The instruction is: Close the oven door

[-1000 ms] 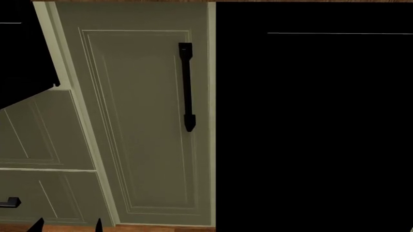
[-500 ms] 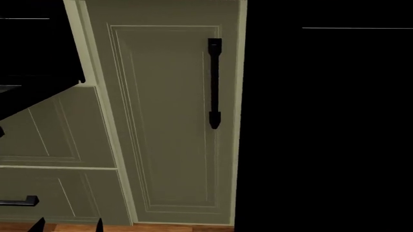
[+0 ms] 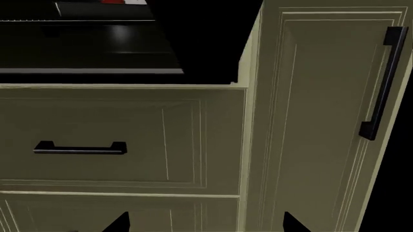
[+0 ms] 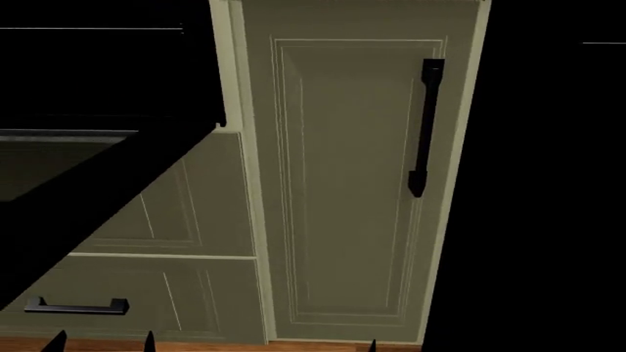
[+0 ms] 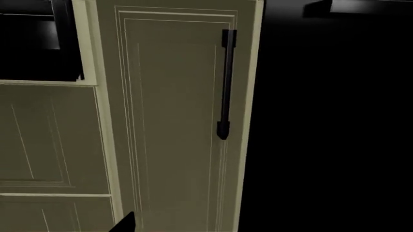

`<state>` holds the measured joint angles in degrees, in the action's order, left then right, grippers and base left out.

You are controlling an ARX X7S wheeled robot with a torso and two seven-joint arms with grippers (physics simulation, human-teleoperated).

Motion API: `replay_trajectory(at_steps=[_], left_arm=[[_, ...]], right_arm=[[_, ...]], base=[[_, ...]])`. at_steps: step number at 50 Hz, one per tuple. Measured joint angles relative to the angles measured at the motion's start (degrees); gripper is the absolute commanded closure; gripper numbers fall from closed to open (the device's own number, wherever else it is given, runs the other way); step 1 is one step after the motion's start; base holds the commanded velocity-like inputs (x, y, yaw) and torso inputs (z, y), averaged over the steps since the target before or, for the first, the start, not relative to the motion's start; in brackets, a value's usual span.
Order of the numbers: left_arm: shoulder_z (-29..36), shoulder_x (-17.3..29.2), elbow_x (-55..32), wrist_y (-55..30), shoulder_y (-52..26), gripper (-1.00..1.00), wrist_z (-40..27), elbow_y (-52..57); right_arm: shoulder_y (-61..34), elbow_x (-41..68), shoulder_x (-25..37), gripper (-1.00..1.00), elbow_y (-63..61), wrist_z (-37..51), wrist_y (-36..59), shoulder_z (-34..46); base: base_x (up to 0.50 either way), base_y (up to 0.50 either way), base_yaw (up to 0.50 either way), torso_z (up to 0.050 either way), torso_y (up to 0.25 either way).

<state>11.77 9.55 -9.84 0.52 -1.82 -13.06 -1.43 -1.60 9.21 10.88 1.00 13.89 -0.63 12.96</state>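
Note:
The oven door (image 4: pixel 108 191) is open, jutting out towards me at the head view's left, with its dark glass pane (image 4: pixel 39 165) inside a thick black frame. In the left wrist view its glossy black face (image 3: pixel 90 46) spans the area above a cream drawer. My left gripper (image 3: pixel 206 224) is open, its two tips wide apart below the door and in front of the drawers, touching nothing; it also shows as the left gripper (image 4: pixel 104 341) low in the head view. My right gripper (image 5: pixel 206 224) is open with nothing in it. Only one of its fingertips (image 5: pixel 125 223) shows, far off centre, before the tall cabinet.
A tall cream cabinet door (image 4: pixel 352 183) with a vertical black handle (image 4: pixel 426 128) stands right of the oven. Beyond it is a plain black appliance panel (image 4: pixel 547 183). Under the oven sit cream drawers with a black handle (image 4: pixel 76 306). A wooden floor strip (image 4: pixel 313 345) shows below.
The head view has swung left: the cabinet door and black panel slid right, and the open oven door has come into view at the left. A right fingertip now shows at the bottom.

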Motion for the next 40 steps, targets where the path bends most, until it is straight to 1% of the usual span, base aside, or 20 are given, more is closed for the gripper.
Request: replay_trajectory(at_steps=[40], left_arm=[[1.0,0.9,-1.1,0.3,-0.3,-1.00,-1.3,-0.1]], right_arm=[[-0.4,0.9,0.8,-1.00,0.3,0.9,-0.2,1.0]], base=[[0.00,0.47,0.00,0.000,0.000]])
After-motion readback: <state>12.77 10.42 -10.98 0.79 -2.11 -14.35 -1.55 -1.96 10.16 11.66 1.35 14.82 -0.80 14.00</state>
